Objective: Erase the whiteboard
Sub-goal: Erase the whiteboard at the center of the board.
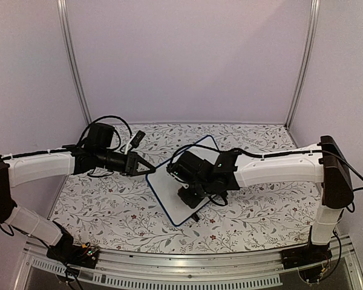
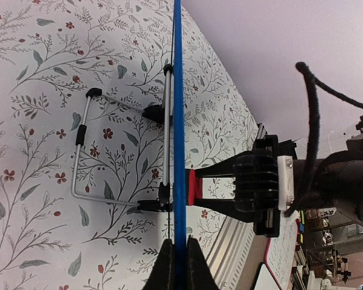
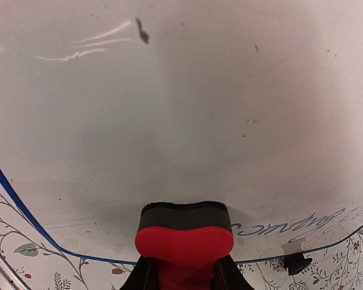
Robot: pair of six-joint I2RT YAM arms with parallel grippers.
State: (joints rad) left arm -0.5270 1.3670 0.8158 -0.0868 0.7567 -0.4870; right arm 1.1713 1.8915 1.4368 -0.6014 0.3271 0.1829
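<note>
The whiteboard (image 1: 168, 192) stands tilted in mid-table, white with a thin blue frame. My left gripper (image 1: 144, 170) is shut on its left edge. In the left wrist view the frame (image 2: 178, 121) shows edge-on, pinched between my left gripper (image 2: 178, 266) fingers, with a wire stand (image 2: 83, 151) behind it. My right gripper (image 1: 187, 194) is shut on a red eraser (image 3: 184, 232), whose black felt presses on the whiteboard (image 3: 181, 109) near its lower edge. Faint handwriting (image 3: 296, 222) remains right of the eraser, and a small dark mark (image 3: 142, 31) sits higher up. My right gripper (image 3: 183, 272) hides part of the eraser's red back.
A floral cloth (image 1: 109, 205) covers the table. A black cable end (image 1: 137, 139) hangs behind the left wrist. An aluminium rail (image 1: 181, 269) runs along the near edge. Lilac walls close the back and sides. A black foot (image 3: 296, 263) sticks out under the board's lower edge.
</note>
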